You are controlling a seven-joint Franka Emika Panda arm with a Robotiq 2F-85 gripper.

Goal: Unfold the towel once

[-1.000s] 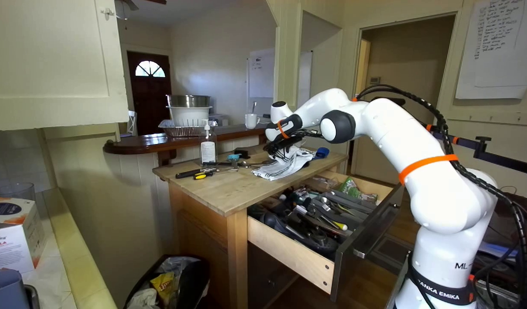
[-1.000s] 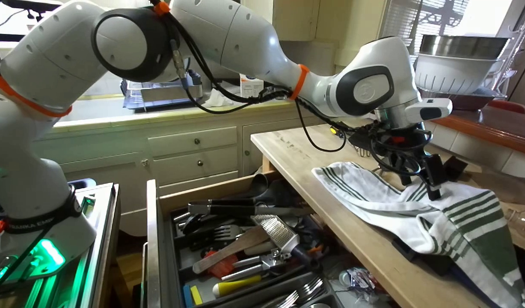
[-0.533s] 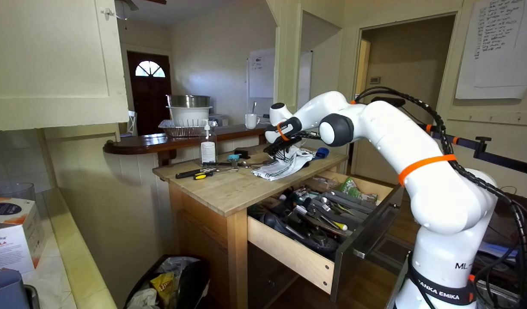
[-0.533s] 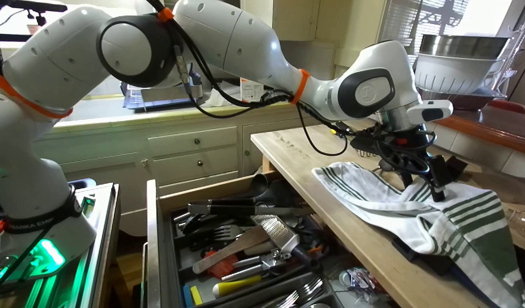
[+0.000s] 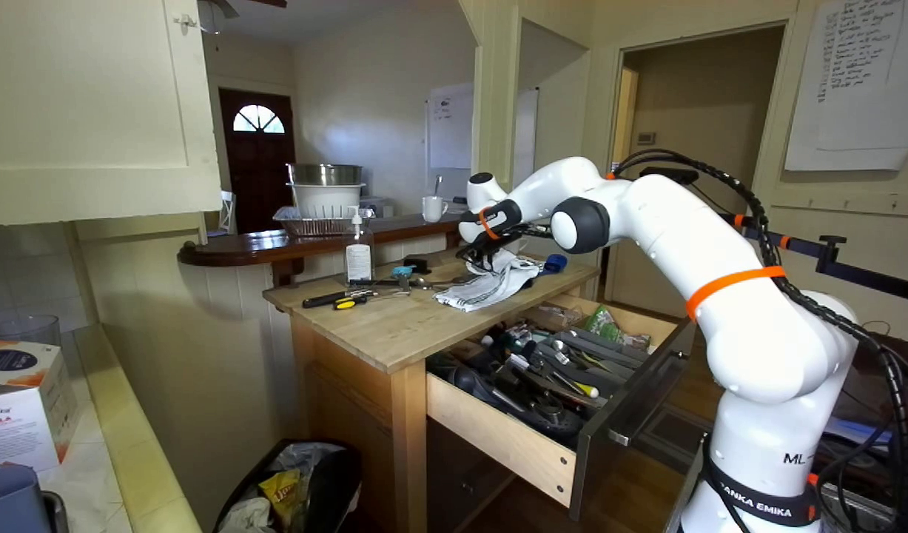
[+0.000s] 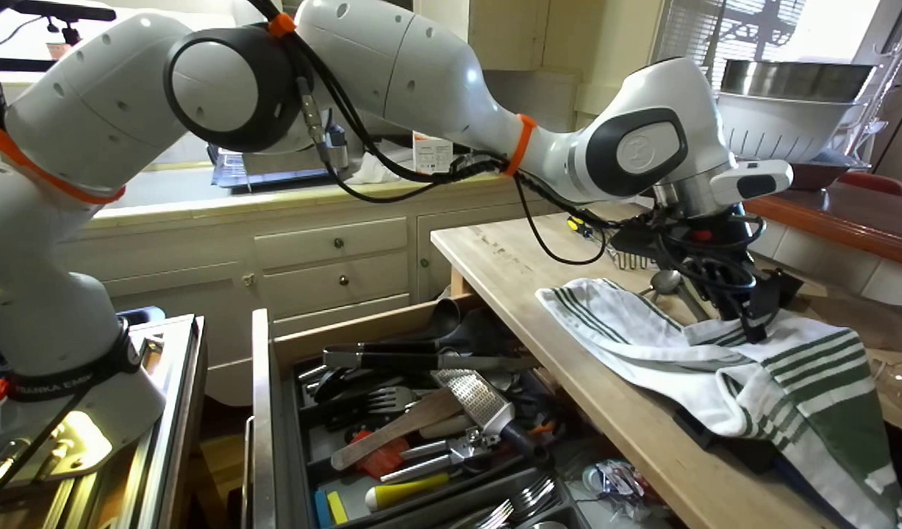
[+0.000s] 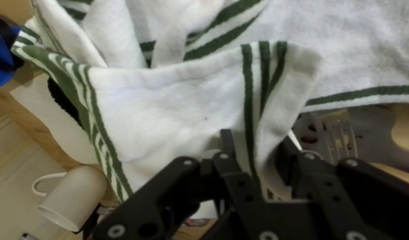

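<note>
The towel (image 6: 634, 345), white with dark green stripes, lies creased on the wooden counter in both exterior views. My gripper (image 6: 741, 327) points down onto its upper part, fingertips touching or just above the cloth. In the wrist view the towel (image 7: 167, 116) fills the middle, with a striped fold edge running down between the jaws. There my gripper (image 7: 257, 146) is partly closed, its fingers still apart on either side of that edge; no firm pinch shows. In an exterior view the arm hides part of the towel (image 5: 483, 291).
A drawer (image 6: 262, 411) full of utensils stands pulled out beneath the counter. A large spoon (image 6: 667, 281) lies beside the towel. A white mug (image 7: 72, 196) and a blue object (image 7: 1, 56) are nearby. A pump bottle (image 5: 359, 259) and a yellow-and-black tool (image 5: 350, 302) sit farther along.
My gripper dipped slightly, then shifted a little toward the back of the counter, and its fingers have drawn closer together. The towel has barely moved. The base light turned from green to yellowish.
</note>
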